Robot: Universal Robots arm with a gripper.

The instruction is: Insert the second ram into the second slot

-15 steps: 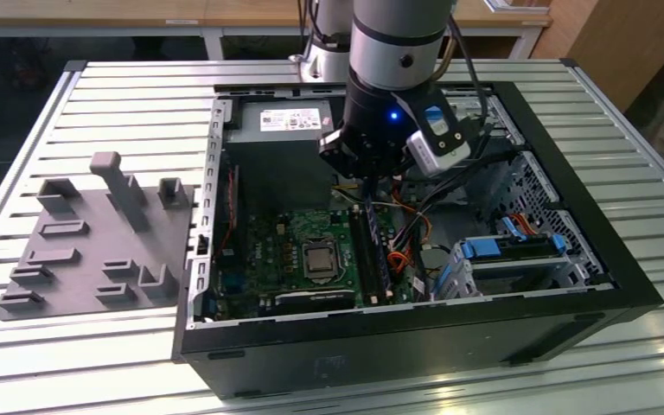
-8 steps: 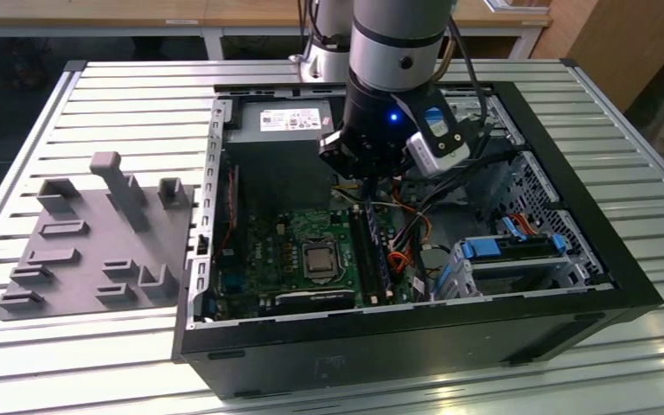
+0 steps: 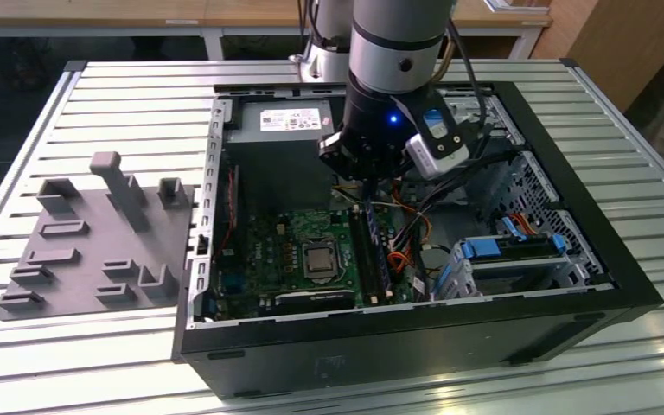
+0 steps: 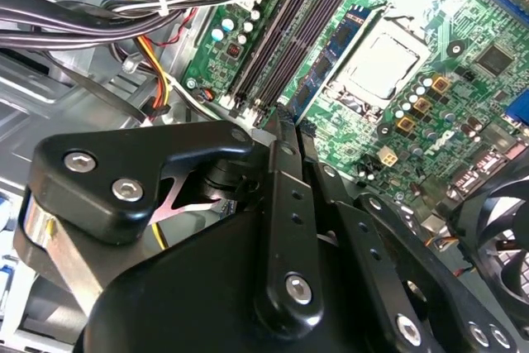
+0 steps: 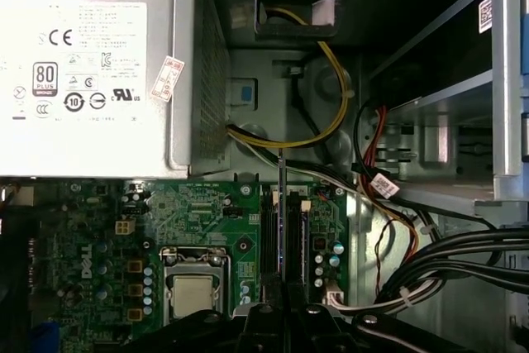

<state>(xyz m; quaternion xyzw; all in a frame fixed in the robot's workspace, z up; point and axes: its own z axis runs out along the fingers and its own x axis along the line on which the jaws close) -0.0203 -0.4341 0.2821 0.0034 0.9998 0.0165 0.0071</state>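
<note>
**Supervisor:** Report tool status.

**Operator:** From my station, I read the tool (image 5: pixel 285 303) as closed on the second ram (image 5: pixel 282 204), a long, thin, flat blue-and-dark memory stick. In the first wrist view I see the stick edge-on, as a fine line running out from between the fingers. In the second wrist view, the second ram (image 4: pixel 328 62) shows its blue face at a slant, just ahead of the fingertips.

**Supervisor:** Where is the stick relative to the board?

**Operator:** It is over the green motherboard (image 3: pixel 274 251), with its long side parallel to the black memory slots (image 5: pixel 296 237). These slots lie beside the square silver processor socket (image 5: pixel 194 297). In the exterior view, the tool stands clear above the board, so I judge that the stick is not pressed in. I cannot tell which slot it is over.

**Supervisor:** Describe the surroundings.

**Operator:**
- The board sits inside the open black computer case (image 3: pixel 424 346), which lies on the slatted aluminium bench (image 3: pixel 136 95).
- A grey metal power supply box (image 5: pixel 91 64) adjoins the board at the far end of the slots.
- A bundle of black cables (image 5: pixel 463 258) runs along the case floor beside the board.
- Bright-blue plastic drive-bay clips (image 3: pixel 484 248) sit at the exterior view's right, well apart from the tool.
- A grey plastic fixture block (image 3: pixel 79 259) with upright pegs rests on the bench at the exterior view's left, outside the case.
</note>
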